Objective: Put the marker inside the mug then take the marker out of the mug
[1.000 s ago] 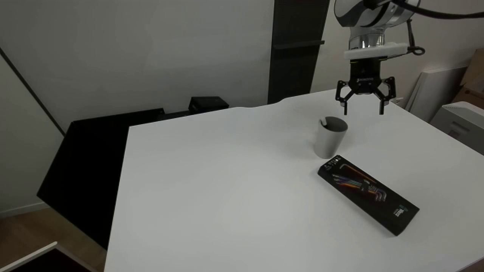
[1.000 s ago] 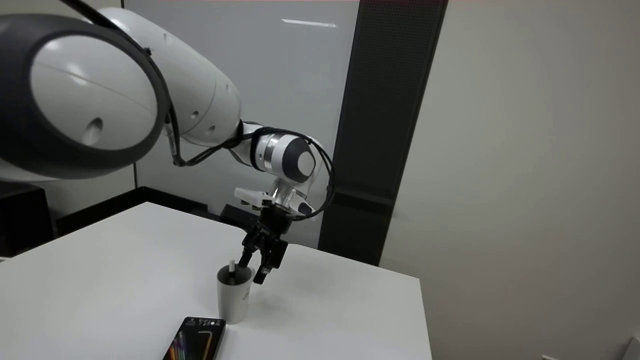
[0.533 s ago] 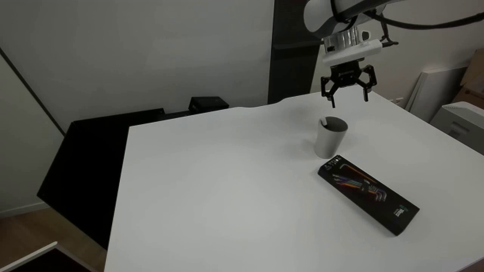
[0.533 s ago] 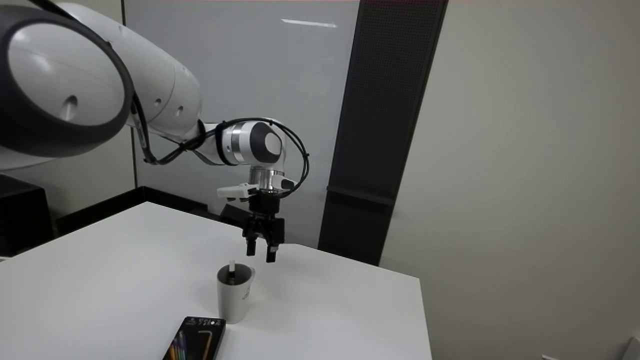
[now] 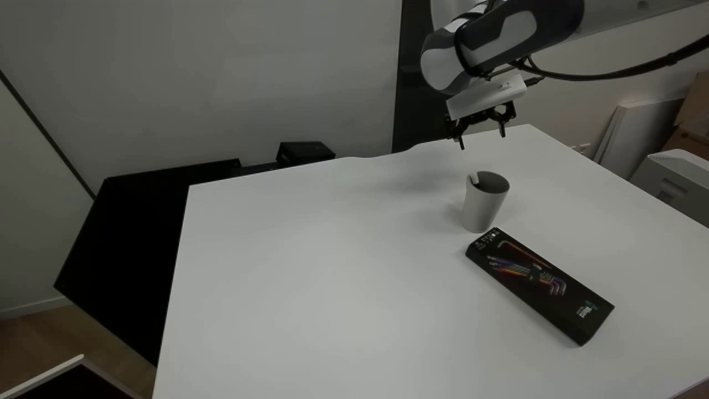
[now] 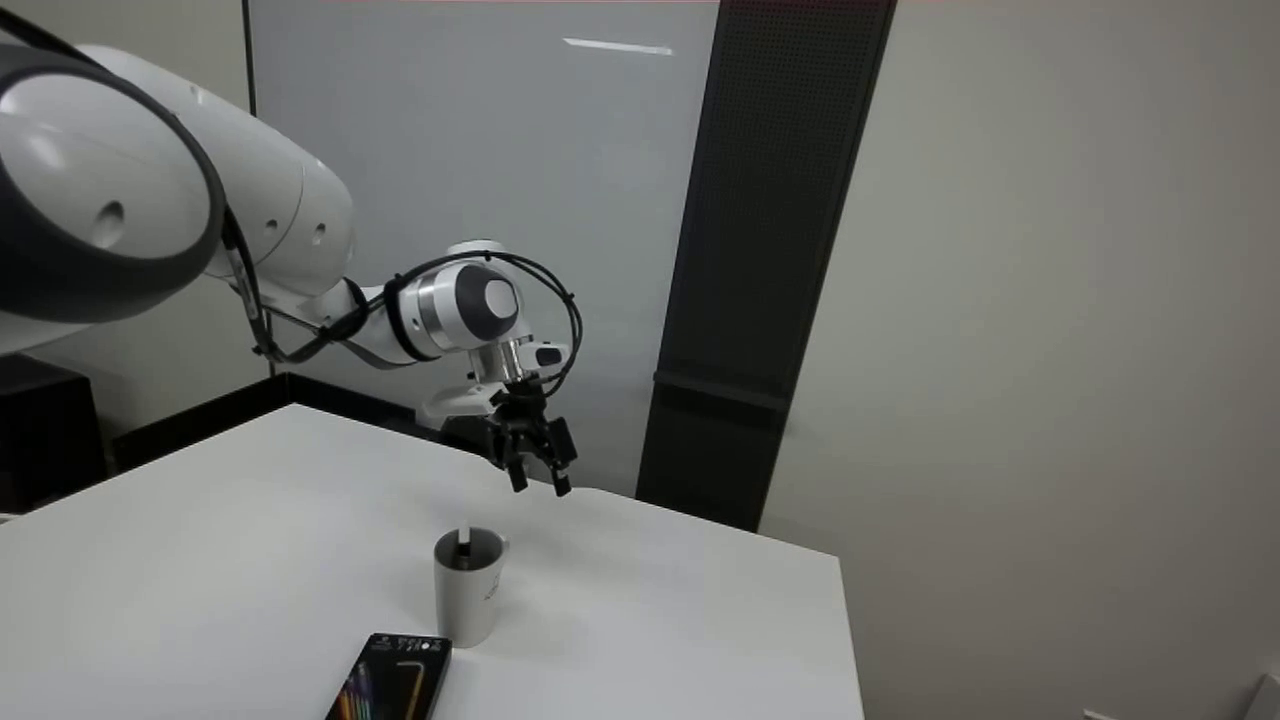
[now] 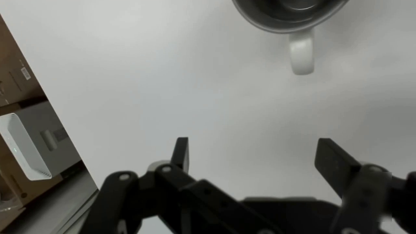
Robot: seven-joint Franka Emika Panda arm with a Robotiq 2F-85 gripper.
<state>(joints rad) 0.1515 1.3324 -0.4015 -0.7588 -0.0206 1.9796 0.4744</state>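
One marker [image 6: 463, 540] sits in grey mug [image 6: 467, 608] on white desk [image 5: 310, 277], hex-key box [image 5: 540, 285] just on near side, tool [image 7: 253, 152] hanging far side, spread wide, gripping nothing.

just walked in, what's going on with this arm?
The Panda arm is on a marker-in-and-out-of-mug job, but its gripper is handling nothing at this moment: jaws apart, up over the table, not touching the mug. The mug stands upright with the marker inside, white end showing at the rim. The black case lies nearby. Taking the marker out is not yet done.
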